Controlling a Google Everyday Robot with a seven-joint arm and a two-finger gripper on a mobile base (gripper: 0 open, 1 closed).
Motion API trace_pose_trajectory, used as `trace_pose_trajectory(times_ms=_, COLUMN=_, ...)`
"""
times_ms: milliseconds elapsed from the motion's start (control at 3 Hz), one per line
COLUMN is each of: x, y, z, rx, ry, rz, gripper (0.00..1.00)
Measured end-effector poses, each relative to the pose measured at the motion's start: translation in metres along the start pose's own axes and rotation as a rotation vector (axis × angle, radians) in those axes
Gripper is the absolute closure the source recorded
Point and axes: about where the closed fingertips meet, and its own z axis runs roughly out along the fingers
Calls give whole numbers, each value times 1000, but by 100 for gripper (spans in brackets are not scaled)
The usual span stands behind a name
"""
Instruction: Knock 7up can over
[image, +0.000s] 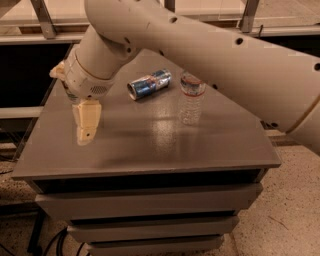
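Note:
The 7up can is almost wholly hidden behind my wrist at the table's back left corner. Only a pale sliver shows at the wrist's left edge, and I cannot tell whether the can is upright or tipped. My gripper hangs down from the wrist just in front of that spot, low over the grey table top near its left edge. It holds nothing that I can see.
A slim blue-and-silver can lies on its side at the back middle of the table. A clear plastic water bottle stands upright to its right. My large white arm spans the back and right of the table. Drawers sit below the top.

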Motion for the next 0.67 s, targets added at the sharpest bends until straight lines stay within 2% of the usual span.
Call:
trace_pose_trajectory(times_ms=333, x=-5, y=-1, z=9, rx=-29, ry=-25, rz=-23, gripper=0)
trace_pose_trajectory(times_ms=667, x=-3, y=-1, z=16, rx=-35, ry=-7, rz=-17, gripper=0)
